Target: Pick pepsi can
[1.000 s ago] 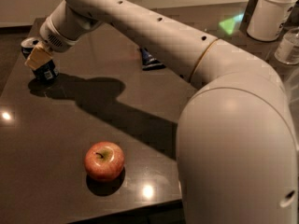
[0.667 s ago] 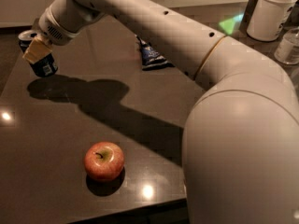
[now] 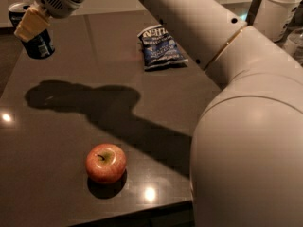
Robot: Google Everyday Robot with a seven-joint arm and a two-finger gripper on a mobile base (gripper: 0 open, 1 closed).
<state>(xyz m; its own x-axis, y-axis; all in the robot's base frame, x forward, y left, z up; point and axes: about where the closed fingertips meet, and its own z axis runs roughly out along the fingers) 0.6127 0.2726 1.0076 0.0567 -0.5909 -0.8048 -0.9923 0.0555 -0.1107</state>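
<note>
The pepsi can (image 3: 38, 45) is a small dark blue can with a silver top, at the far left top of the camera view. My gripper (image 3: 29, 26) is shut on the can, its cream finger pad (image 3: 31, 22) pressed over the can's side. The can hangs tilted in the air above the dark table (image 3: 71, 126), clear of the surface. Its shadow lies on the table below and to the right. My white arm reaches across from the right to the top left.
A red apple (image 3: 105, 162) sits near the table's front edge. A flat blue crinkled chip bag (image 3: 161, 48) lies at the back middle. A white container (image 3: 280, 11) stands at the back right. The table's left edge runs just under the can.
The gripper has lifted the can up off the table and higher in the view. The arm has risen, uncovering the chip bag. The apple has not moved.
</note>
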